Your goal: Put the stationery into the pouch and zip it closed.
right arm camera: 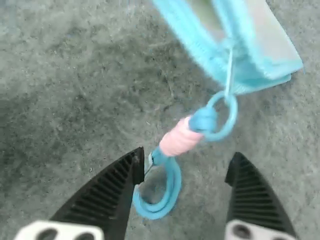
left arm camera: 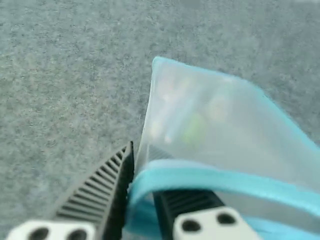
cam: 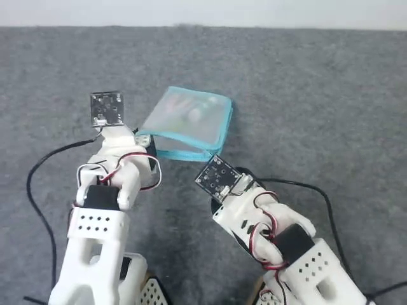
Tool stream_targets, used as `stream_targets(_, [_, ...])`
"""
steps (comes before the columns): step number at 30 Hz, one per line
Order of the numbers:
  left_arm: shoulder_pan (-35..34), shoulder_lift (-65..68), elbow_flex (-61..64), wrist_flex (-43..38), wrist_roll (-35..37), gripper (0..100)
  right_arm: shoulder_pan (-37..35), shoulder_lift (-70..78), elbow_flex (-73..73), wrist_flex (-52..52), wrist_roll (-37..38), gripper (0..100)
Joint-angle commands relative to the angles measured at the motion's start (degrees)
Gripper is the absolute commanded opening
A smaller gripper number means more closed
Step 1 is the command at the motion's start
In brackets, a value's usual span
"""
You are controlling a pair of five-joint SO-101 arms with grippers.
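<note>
Pinching the teal-bound edge of the pouch [left arm camera: 215, 125] in my left gripper [left arm camera: 145, 177], jaws clenched on the zip tape at one end. The pouch lies on the grey mat [cam: 318, 82] just ahead of both my arms. My right gripper [right arm camera: 187, 156] stands released, jaws wide either side of the pull cord [right arm camera: 175, 140], whose loop lies just beside one finger.

Handling, as I judge it: the pouch is light, thin and limp, its film probably slippery, so the stitched tape is the firm place to hold. The cord is soft and slight, best taken at its pink bead.

The left wrist view reveals pale shapes [left arm camera: 192, 132] through the wall, probably the stationery. The right wrist view adds cord and ring [right arm camera: 220, 115], which from above my own wrist covers. The high view gives the pouch's whole outline
</note>
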Motion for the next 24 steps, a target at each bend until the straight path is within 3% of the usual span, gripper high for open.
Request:
stream_targets(1, [-0.7,-0.4,-4.6,-0.2,2.0,3,0.8,-1.2,-1.1,-4.5,-1.3,26.7])
stream_targets(8, [-1.3,-0.4,-4.6,-0.3,2.1,3,0.9,0.7,-2.3,-11.6,-4.9,26.7])
stream_targets(16, [-1.3,-0.4,-4.3,-0.3,2.0,3,5.4,18.7,-8.9,-19.5,-5.0,26.4])
stream_targets(18, [-1.3,-0.4,-4.0,-0.4,2.0,3,5.8,21.3,-11.1,-19.0,-4.9,21.7])
stream_targets(22, [-1.1,-0.4,-2.3,-1.6,1.9,3,5.9,21.4,-14.2,-18.2,-4.7,0.2])
stream_targets(24, [-1.0,-0.4,-0.7,-3.8,1.7,3,5.7,21.1,-17.8,-13.8,-4.6,2.0])
